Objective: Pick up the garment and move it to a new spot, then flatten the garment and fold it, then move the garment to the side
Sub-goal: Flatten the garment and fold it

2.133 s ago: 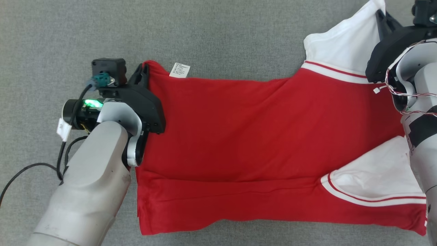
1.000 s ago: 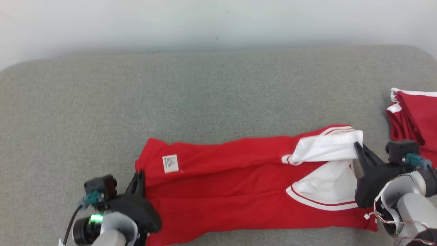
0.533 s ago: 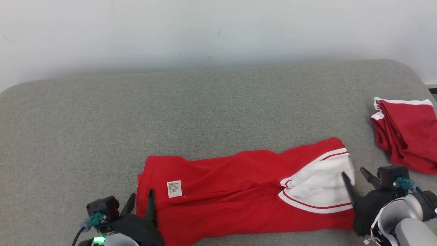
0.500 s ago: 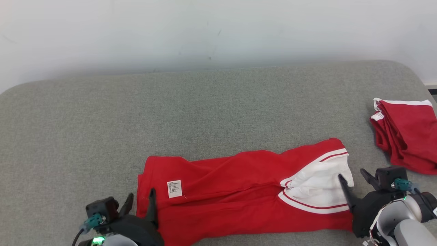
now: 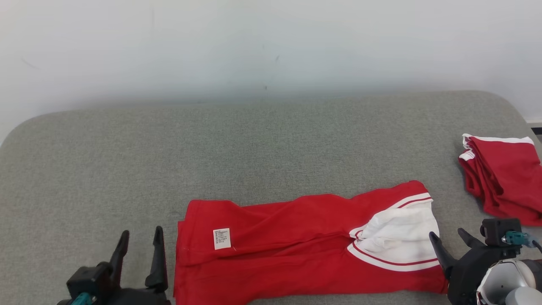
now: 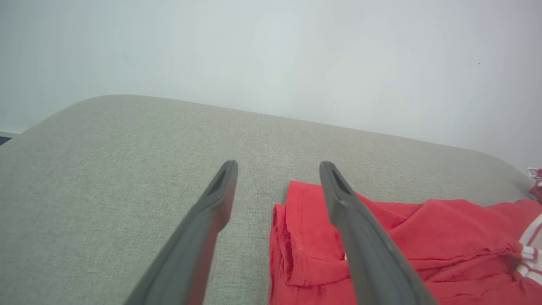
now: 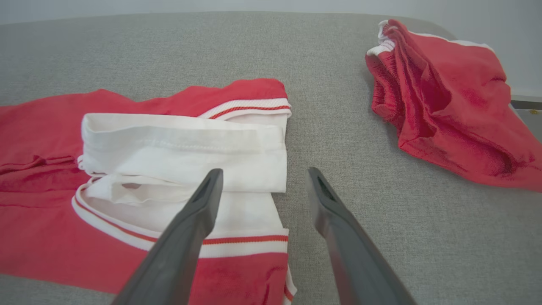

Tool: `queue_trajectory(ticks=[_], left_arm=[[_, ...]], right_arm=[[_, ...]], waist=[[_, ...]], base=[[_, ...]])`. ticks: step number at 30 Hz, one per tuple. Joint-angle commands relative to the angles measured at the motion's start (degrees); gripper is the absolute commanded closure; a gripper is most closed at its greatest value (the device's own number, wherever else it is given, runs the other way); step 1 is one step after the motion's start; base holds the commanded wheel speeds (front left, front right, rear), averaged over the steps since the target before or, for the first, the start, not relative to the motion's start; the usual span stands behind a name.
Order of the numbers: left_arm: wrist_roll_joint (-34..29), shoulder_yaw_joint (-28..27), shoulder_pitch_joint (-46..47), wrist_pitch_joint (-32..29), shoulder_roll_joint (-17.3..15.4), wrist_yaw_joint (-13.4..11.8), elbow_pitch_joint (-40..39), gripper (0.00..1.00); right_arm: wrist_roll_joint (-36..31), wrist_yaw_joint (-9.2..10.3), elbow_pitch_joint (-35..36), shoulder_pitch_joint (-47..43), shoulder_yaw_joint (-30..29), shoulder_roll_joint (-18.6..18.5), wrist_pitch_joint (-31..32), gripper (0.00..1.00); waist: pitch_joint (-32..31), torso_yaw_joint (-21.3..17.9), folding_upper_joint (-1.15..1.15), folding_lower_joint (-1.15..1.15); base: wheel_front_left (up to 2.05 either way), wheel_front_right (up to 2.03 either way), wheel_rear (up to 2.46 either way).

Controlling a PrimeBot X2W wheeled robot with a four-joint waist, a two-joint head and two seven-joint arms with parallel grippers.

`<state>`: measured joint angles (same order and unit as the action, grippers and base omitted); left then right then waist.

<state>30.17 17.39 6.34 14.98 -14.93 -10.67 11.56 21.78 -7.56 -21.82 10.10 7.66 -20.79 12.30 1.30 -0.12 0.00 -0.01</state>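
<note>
Now, in the head view, the red T-shirt (image 5: 296,250) lies as a long band, folded lengthwise, along the near edge of the grey tabletop (image 5: 254,148). Its white sleeves are stacked at the right end and its care label (image 5: 222,238) faces up near the left hem. Earlier it lay spread wide with both grippers pinching its far edge. Half a second ago the left gripper (image 5: 141,234) overlapped the hem. It has since drawn off to the left and stands just beside the cloth, fingers parted and empty. The right gripper (image 5: 446,234) has likewise come away from the sleeve, open and holding nothing. A second red garment (image 5: 504,186) sits crumpled at the far right, well apart.

In the left wrist view, the left gripper (image 6: 278,166) is spread wide over bare tabletop (image 6: 127,169), with the T-shirt's (image 6: 423,237) hem corner behind its right finger.

In the right wrist view, the right gripper (image 7: 264,171) gapes just short of the white sleeve (image 7: 182,156), with the second garment (image 7: 444,97) beyond.
</note>
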Motion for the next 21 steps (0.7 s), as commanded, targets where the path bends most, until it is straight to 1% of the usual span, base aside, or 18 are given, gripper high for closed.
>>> queue_trajectory(ticks=[1, 6, 10, 15, 21], left_arm=[[-1.41, -1.02, -1.55, 0.21, 0.29, 0.31, -0.82, 0.00], [-7.73, -7.59, -4.55, 0.21, 2.52, 3.25, -5.23, 0.00], [-11.63, -11.85, -6.20, 0.17, 4.92, 6.30, -6.96, 0.00], [-15.24, -15.25, -7.67, 0.17, 7.73, 9.13, -7.55, 0.00], [-17.90, -17.45, -7.24, 0.18, 9.93, 11.65, -7.77, 0.00]], right_arm=[[0.49, 0.17, 0.12, -0.49, -0.50, 0.35, 0.87, 0.00], [2.91, 0.17, -0.40, 1.51, -2.90, 1.07, 8.12, 0.00], [2.23, 0.17, -1.76, 3.94, -4.82, 1.55, 11.26, 0.00], [0.88, 0.17, -5.51, 7.16, -7.21, 2.33, 15.91, 0.00], [-0.73, 0.17, -9.39, 9.51, -8.16, 3.55, 17.98, 0.00]], waist=[[0.08, 0.18, 0.00, 0.01], [1.02, 1.00, 0.00, 0.01], [2.20, 1.68, 0.00, 0.01], [4.15, 2.83, 0.00, 0.01], [6.14, 4.44, 0.00, 0.01]], base=[[0.00, 0.00, 0.00], [0.00, 0.00, 0.00], [0.00, 0.00, 0.00], [0.00, 0.00, 0.00], [0.00, 0.00, 0.00]])
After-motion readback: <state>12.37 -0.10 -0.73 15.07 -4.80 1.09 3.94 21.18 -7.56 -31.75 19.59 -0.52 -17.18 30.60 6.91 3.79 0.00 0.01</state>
